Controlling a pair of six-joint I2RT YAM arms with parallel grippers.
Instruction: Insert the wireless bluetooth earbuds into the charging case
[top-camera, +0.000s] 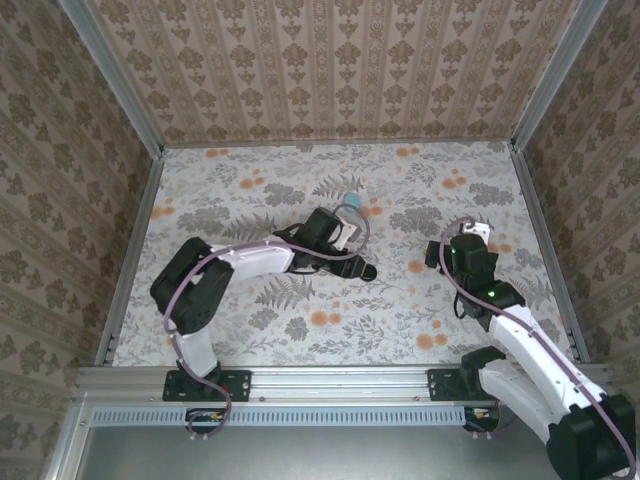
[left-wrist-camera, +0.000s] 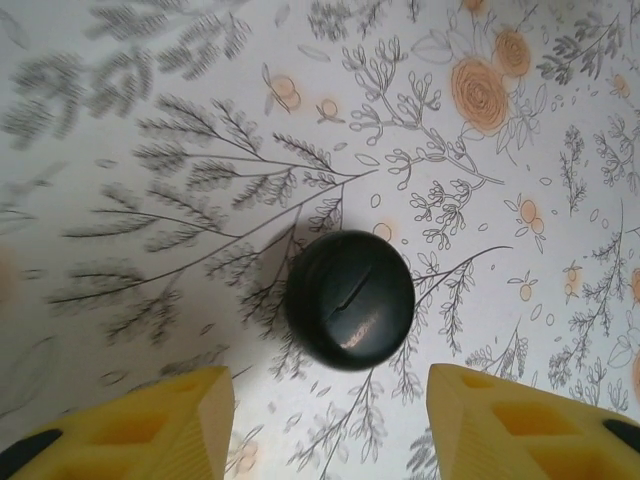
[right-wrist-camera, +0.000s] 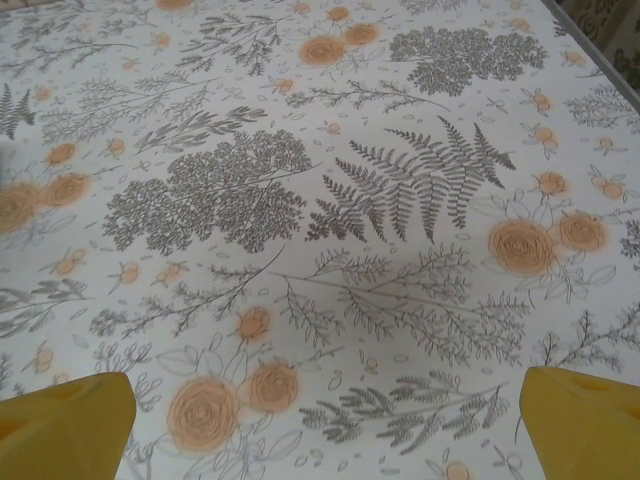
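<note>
Left end effector (left-wrist-camera: 330, 400): two yellow fingers (left-wrist-camera: 180, 420) stand apart with nothing between them. One black round disc (left-wrist-camera: 350, 300) lies on the table (left-wrist-camera: 120, 300) just past the tips, clear of both.

Right end effector (right-wrist-camera: 320, 400): fingers wide apart over bare floral table.

Top view adds one teal charging case (top-camera: 351, 200) at upper centre, beyond the left wrist and apart from the disc. Right wrist view catches the table edge (right-wrist-camera: 590, 40) at upper right, with open surface all around.

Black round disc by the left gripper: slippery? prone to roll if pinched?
Probably slippery: the black disc looks glossy with rounded edges, so grips may slip. Likely slides rather than rolls, as it seems to lie flat on the table. Its top line may be a seam.
</note>
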